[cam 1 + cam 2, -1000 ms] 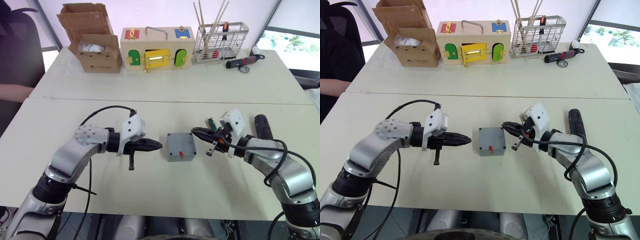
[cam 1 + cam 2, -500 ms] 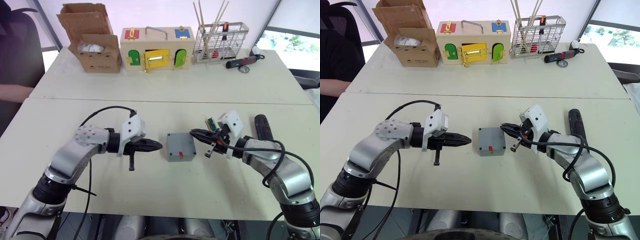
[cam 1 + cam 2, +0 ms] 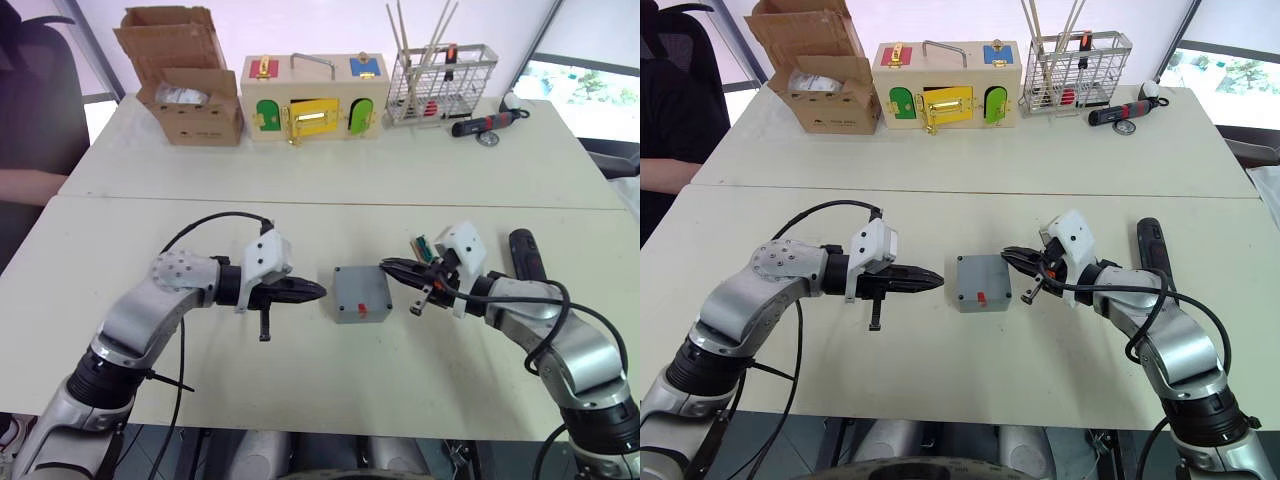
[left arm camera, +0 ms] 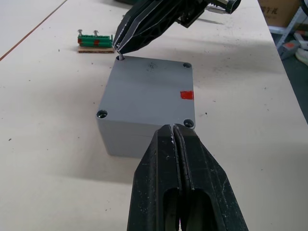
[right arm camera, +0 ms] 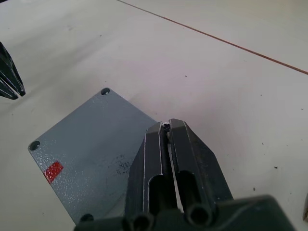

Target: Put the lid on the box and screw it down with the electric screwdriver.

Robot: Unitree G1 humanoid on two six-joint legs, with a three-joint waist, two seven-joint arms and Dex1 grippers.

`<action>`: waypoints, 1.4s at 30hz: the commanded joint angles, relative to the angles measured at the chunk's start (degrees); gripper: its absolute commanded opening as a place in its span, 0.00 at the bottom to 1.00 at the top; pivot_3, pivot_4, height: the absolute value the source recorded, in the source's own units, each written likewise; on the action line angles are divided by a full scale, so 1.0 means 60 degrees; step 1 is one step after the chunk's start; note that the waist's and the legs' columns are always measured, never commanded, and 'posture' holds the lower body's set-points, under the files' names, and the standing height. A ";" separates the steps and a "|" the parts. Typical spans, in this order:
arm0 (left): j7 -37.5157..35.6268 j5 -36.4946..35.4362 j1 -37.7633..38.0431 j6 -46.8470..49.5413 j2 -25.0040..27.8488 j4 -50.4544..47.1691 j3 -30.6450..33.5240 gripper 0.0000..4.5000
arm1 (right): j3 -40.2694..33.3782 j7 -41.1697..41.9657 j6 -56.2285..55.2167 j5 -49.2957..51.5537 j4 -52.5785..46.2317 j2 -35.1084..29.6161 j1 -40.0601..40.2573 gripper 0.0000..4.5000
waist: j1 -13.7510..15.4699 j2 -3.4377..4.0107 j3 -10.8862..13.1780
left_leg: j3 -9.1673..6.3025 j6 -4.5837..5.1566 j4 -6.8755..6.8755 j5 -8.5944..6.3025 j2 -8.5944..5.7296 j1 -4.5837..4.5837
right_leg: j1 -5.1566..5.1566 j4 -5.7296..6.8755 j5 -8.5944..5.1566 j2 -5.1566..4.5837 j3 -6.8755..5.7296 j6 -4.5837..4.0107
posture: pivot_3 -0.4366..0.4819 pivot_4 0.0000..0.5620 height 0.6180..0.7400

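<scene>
- Left gripper [image 3: 318, 291] sits mid-frame in the left eye view, fingers pressed together and holding nothing — its tip is just beside the box [image 3: 361, 293].
- Right gripper [image 3: 386, 266], at the box's far right corner, pinches a small screw [image 4: 121, 56] over a corner hole.
- Grey lid [image 4: 149, 87] is on the box, red mark [image 4: 186, 95] up.
- Electric screwdriver [image 3: 525, 254] lies at right, well apart.
</scene>
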 commanded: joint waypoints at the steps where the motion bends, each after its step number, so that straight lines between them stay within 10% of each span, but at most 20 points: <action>1: 0.0030 -0.0068 -0.0091 -0.0101 -0.0055 -0.0162 0.0066 0.00 | -0.0053 0.0060 -0.0189 -0.0154 -0.0047 -0.0055 -0.0061 0.01 | 0.0002 0.0000 0.0000 | 0.0000 0.0000 0.0000 0.0000 0.0000 0.0000 | 0.0000 0.0000 0.0000 0.0000 0.0000 0.0000 | 0.48 0.27 1.00; 15: 0.0006 -0.0011 -0.0072 -0.0149 -0.0106 -0.0115 0.0020 0.00 | -0.0091 0.0145 -0.0114 -0.0076 -0.0179 0.0160 -0.0157 0.01 | 0.0000 0.0000 0.0000 | 0.0000 0.0000 0.0000 0.0000 0.0000 0.0000 | 0.0000 0.0000 0.0000 0.0000 0.0000 0.0000 | 0.48 0.27 1.00; 27: -0.0026 0.0009 -0.0043 -0.0200 -0.0104 -0.0009 0.0034 0.00 | -0.0736 -0.0017 0.0166 0.0235 -0.0431 0.0134 -0.0421 0.98 | 0.0001 0.0000 0.0000 | 0.0000 0.0000 0.0000 0.0000 0.0000 0.0000 | -0.0001 0.0000 0.0000 0.0000 0.0000 0.0000 | 0.48 0.27 1.00; 42: -0.0016 0.0934 0.0365 -0.0979 -0.0190 0.1137 -0.0589 0.00 | -0.2040 0.0527 0.0876 0.1035 -0.0579 -0.1057 0.1331 1.00 | -0.0001 0.0001 0.0000 | 0.0000 0.0045 -0.0002 -0.0026 0.0000 0.0000 | -0.0001 0.0002 0.0000 -0.0002 0.0003 0.0000 | 0.48 0.27 1.00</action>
